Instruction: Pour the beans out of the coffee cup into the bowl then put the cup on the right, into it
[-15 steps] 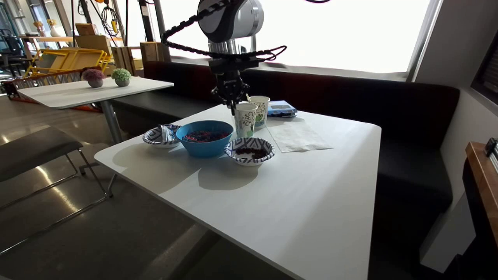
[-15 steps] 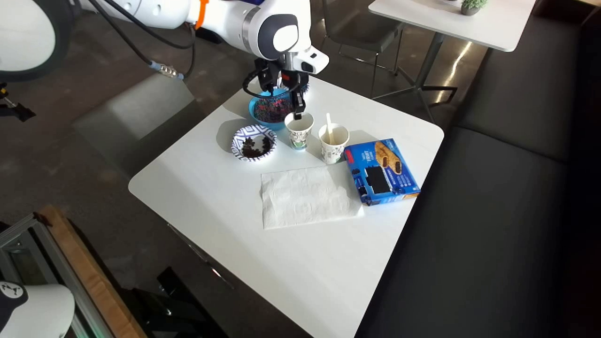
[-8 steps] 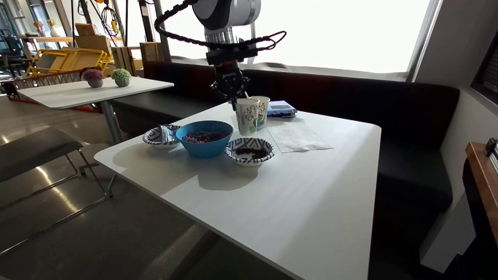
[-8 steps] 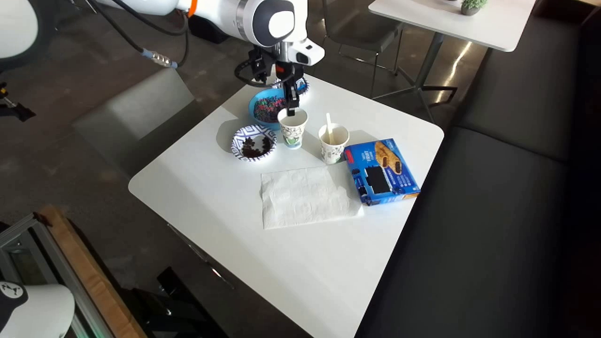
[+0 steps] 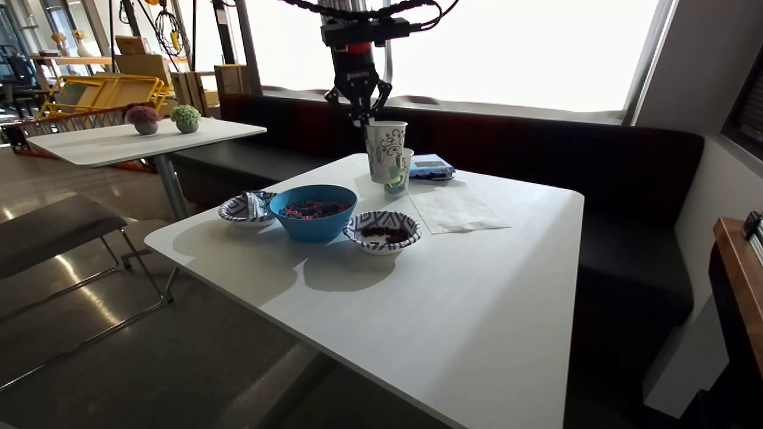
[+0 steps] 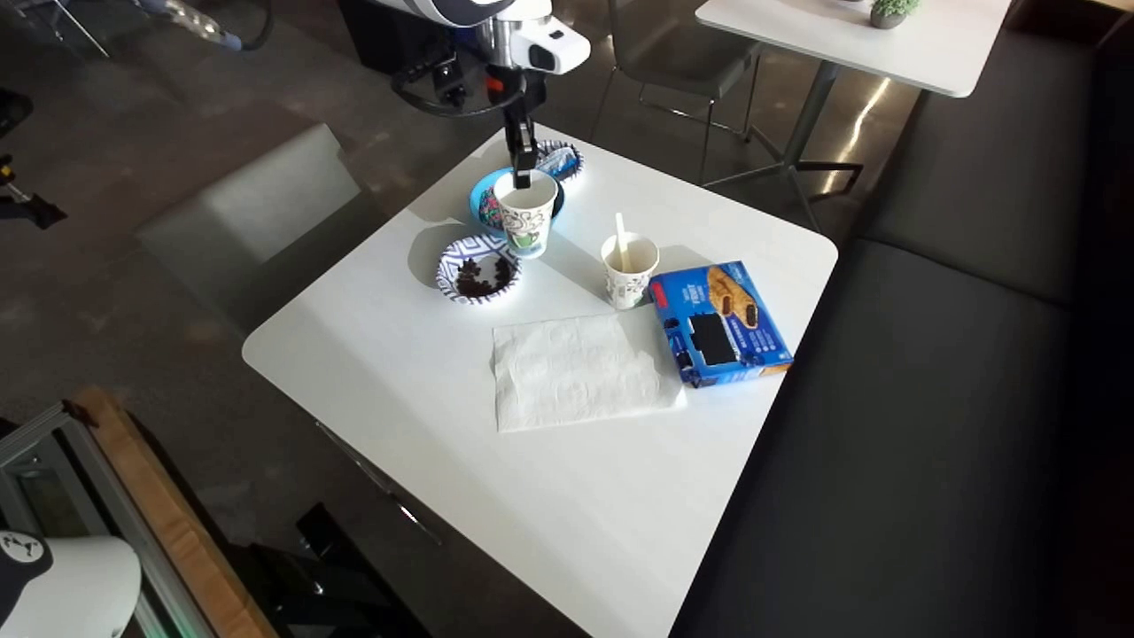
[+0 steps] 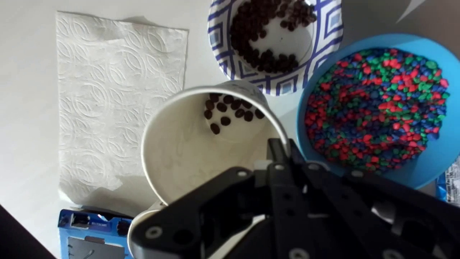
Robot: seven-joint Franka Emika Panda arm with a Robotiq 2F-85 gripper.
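My gripper (image 7: 285,149) is shut on the rim of a patterned paper cup (image 7: 179,151). Both exterior views show the gripper (image 5: 362,122) (image 6: 523,184) holding this cup (image 5: 384,154) (image 6: 529,217) nearly upright, above the table. Several dark beans (image 7: 233,108) lie at the bottom inside it. The blue-and-white patterned bowl (image 7: 218,43) (image 5: 381,248) (image 6: 450,266) holds dark beans and stands beside the cup in the wrist view. A second paper cup (image 6: 627,288) (image 5: 408,170), with a pale stick (image 6: 622,237) in it, stands on the table; my gripper partly hides it in the wrist view (image 7: 143,219).
A blue bowl (image 7: 302,118) (image 5: 310,229) of red, green and blue bits stands beside the patterned bowl. Another patterned bowl (image 5: 235,210) holds a packet (image 6: 558,162). A paper towel (image 6: 576,372) and a blue box (image 6: 771,346) lie near the second cup.
My gripper has lifted the held cup off the table and carried it away from the second cup, toward the bowls. The bowls and the second cup have not moved.
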